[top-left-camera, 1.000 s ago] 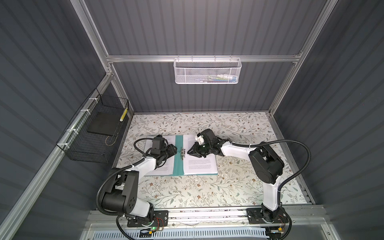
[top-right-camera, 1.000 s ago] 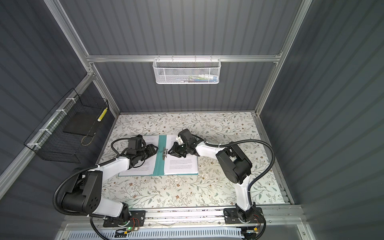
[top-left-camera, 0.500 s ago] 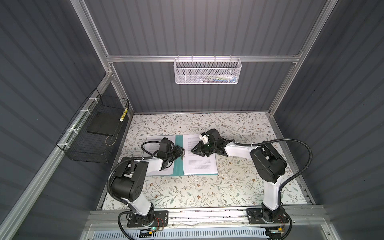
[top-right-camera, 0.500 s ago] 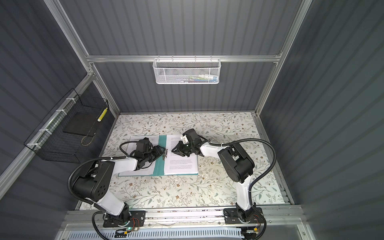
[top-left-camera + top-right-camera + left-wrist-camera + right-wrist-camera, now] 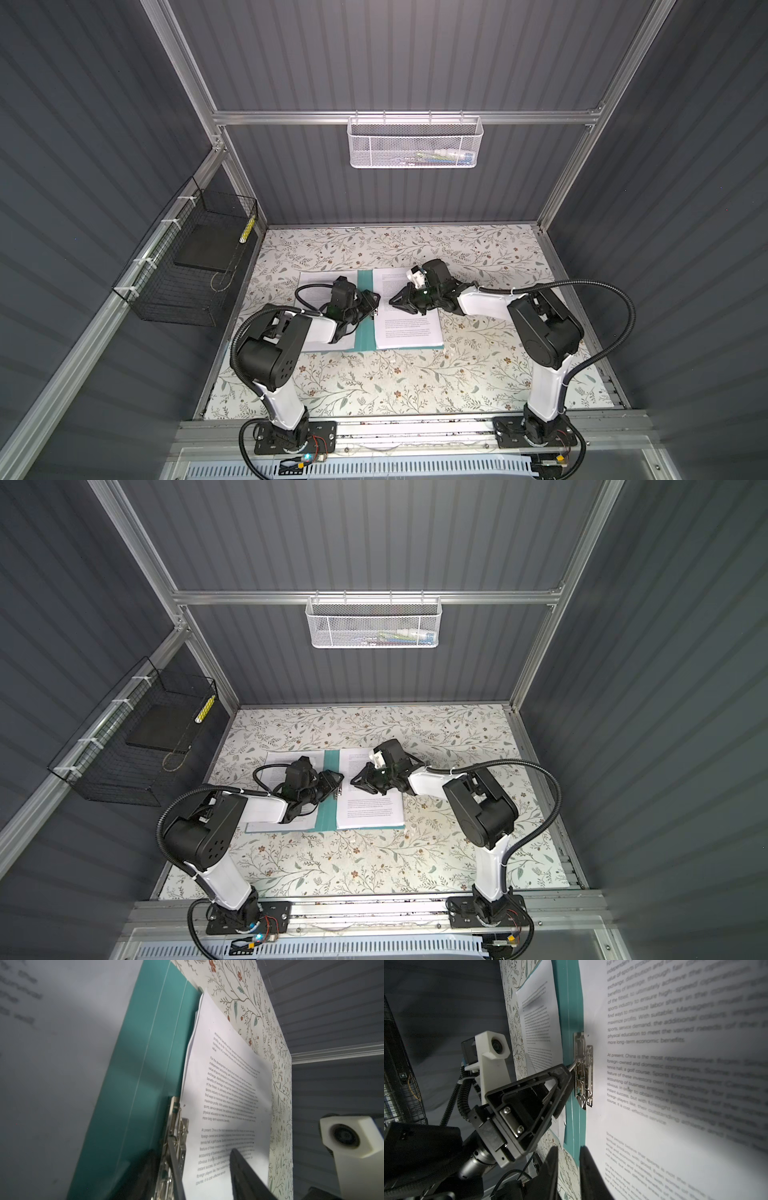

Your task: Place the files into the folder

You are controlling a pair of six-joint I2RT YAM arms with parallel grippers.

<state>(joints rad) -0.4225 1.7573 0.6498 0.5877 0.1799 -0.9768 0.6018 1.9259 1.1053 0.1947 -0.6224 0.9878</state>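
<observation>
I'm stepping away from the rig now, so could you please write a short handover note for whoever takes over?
Left gripper: jaws apart astride the clip lever.
Right gripper: jaws narrowly apart, empty, over the right-hand files.
Folder: open flat on the table, more files left of its spine.
Done: folder opened, files laid in.
Left: probably clamp them, close the folder.

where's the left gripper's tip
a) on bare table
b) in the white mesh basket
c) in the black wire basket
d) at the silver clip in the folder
d: in the right wrist view the left gripper meets the lever of the silver clip beside the spine of the open teal folder.
</observation>
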